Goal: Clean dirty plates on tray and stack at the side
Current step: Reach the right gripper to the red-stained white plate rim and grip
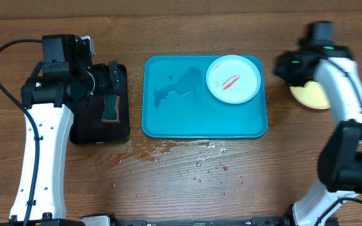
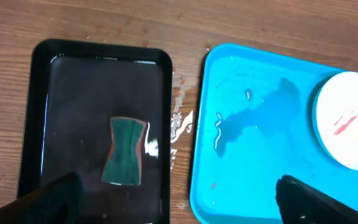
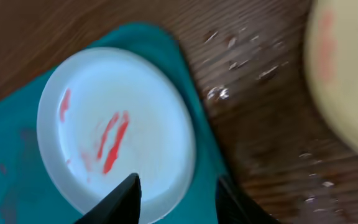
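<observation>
Yellowish plate (image 1: 317, 98), half out of sight behind right arm (image 1: 343, 76)

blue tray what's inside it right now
One white plate with red smears in the tray's far right corner, and a puddle of water. Whatever is under the plate is covered.

Red-smeared white plate (image 1: 233, 79) lies flat in corner of turquoise tray (image 1: 168, 119); yellowish plate (image 1: 308, 96) outside

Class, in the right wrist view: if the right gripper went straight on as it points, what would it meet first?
Most likely the near edge of the white plate, in a corner of the turquoise tray. Depth is unclear, so the right gripper might strike the tray's rim instead.
</observation>
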